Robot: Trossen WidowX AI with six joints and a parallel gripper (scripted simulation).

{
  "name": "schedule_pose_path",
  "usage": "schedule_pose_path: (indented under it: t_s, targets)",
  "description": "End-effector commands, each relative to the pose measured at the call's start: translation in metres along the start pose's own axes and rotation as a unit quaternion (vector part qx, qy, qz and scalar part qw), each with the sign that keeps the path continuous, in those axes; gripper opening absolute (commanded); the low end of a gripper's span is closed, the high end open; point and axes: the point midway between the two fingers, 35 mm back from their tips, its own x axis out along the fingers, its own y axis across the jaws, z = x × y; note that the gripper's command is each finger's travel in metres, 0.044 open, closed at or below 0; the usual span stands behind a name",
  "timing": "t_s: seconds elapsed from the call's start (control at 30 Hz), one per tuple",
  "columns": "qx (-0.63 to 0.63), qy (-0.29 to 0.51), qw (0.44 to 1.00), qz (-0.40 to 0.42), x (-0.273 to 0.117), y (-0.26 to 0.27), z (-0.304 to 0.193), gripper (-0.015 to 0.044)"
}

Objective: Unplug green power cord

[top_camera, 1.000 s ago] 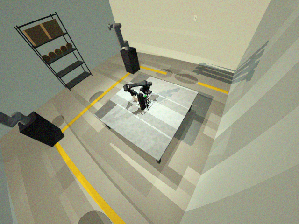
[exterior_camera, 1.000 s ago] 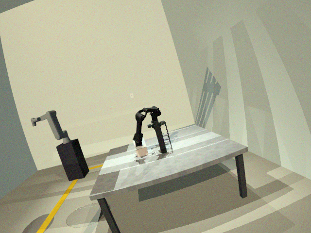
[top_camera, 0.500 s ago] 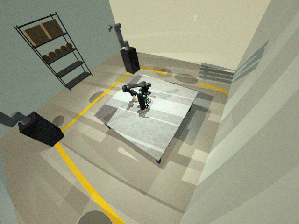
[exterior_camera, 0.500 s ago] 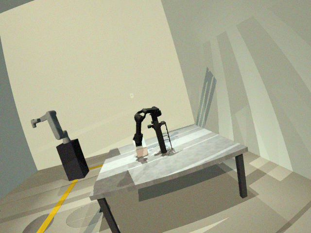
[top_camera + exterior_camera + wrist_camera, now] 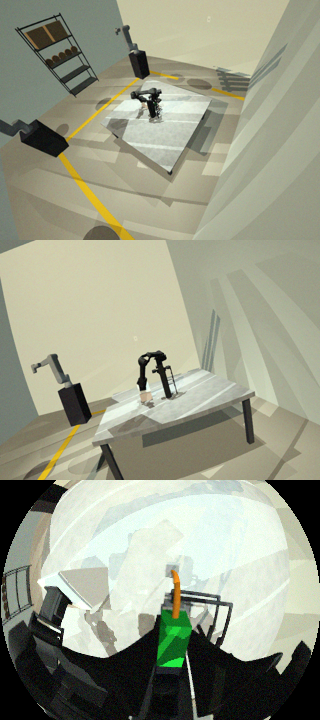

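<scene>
Power strip (image 5: 165, 384) stands upright on the tabletop (image 5: 206, 395), near its middle. In the exterior view my base (image 5: 144, 395) sits just left of it, and my arm (image 5: 151, 356) arches over its top end. A wire rack (image 5: 172, 380) stands just right of the strip. In the wrist view the plug (image 5: 174, 639) sits between my fingers, with the cord (image 5: 176, 595) running ahead from it. A pedestal (image 5: 73, 402) stands on the floor left of the tabletop.

Hidden and tiny details

The green plug (image 5: 174, 640) hides its own prongs; from the top view it is a mere speck (image 5: 154, 103).
</scene>
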Motion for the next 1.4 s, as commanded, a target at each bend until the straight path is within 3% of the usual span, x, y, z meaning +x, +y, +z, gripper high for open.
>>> schedule_pose_path:
  t_s: [0.0, 0.27, 1.37]
  targets:
    - [0.0, 0.0, 1.0, 0.0, -0.001, 0.0, 0.0, 0.0048]
    - [0.0, 0.0, 1.0, 0.0, -0.001, 0.0, 0.0, 0.0]
    - [-0.001, -0.003, 1.0, -0.002, -0.006, -0.001, 0.05, 0.0]
